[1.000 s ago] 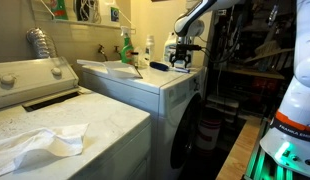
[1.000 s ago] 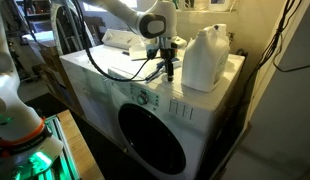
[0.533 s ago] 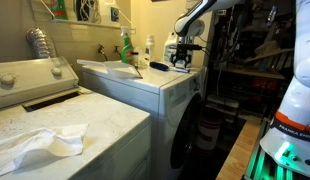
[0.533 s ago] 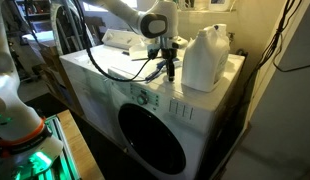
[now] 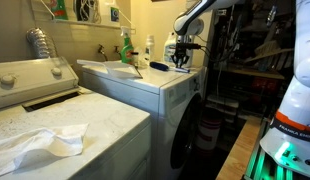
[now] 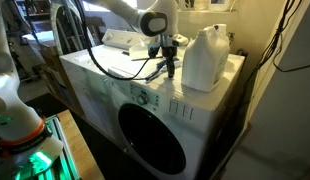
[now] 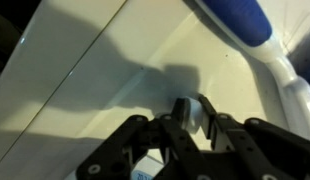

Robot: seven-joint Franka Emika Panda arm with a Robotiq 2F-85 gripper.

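We are seeing the claw [image 7: 188,128] nearly pressed together, its fingers sitting on either side of a small pale object [image 7: 192,108], so we are reading it as pinched. What the object is we cannot tell. It is sitting on the white top of the washer [image 6: 105,72], near the jug [image 6: 205,58], with a blue-and-white brush [image 7: 245,25] lying close by. We are judging it light, hard and smooth, so apt to slip or pop out. We are favouring a hold across its sides, low and centred, with gentle pressure.
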